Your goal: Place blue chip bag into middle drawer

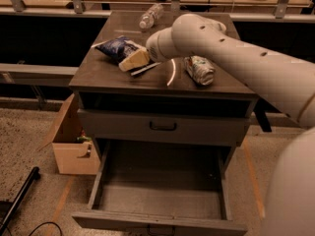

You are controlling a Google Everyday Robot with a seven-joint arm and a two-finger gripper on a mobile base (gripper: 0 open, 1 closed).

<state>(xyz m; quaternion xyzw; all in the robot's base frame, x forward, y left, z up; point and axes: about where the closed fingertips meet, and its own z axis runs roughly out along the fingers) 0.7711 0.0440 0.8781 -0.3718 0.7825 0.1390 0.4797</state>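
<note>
Middle drawer [157, 200] is already pulled out, well below the pincer and closer to the camera. It's a shallow grey tray with a flat matte floor, no bag in it. So the opening's done, the placing isn't. Up on the smooth dark tabletop [98, 77], the pale pincer [132, 63] sits right against the blue chip bag [115, 47], all crinkly shiny foil. Can't tell if it's released or clenched. A dented crushed can [199, 69] lies on its other side, and a clear plastic bottle [150, 16] is beyond.
</note>
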